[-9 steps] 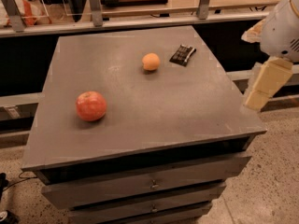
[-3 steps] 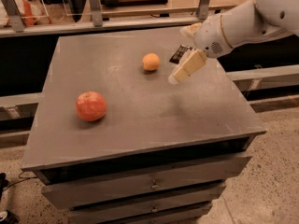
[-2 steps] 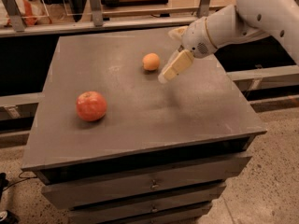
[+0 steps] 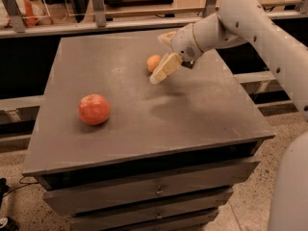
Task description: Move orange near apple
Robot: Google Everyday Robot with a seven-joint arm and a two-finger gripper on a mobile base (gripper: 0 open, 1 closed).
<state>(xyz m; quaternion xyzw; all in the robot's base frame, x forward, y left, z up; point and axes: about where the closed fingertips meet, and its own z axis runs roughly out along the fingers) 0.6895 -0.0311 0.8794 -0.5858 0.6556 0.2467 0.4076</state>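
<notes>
Tool: the tool (image 4: pixel 158 58) hangs over the upper middle of the worktop (image 4: pixel 202 119), a bit right of the middle of the frame.
Tool state: its two tan fingers (image 4: pixel 164 68) stand wide apart, one high and one low, and it has nothing in its hold.
Arm: the white arm (image 4: pixel 240 18) comes in from the right side of the frame and bends down to the tool.
Orange: the small orange (image 4: pixel 152 63) sits on the worktop in the upper middle, just left of the lower finger. The finger may be touching it, but that is hard to see from here.
Apple: the big red apple (image 4: pixel 94 109) sits on the left part of the worktop, lower in the frame than the orange and well apart from it.
Worktop: grey and flat, with drawers (image 4: pixel 156 191) under its front edge.
Shadow: a dark patch lies on the worktop below the tool.
</notes>
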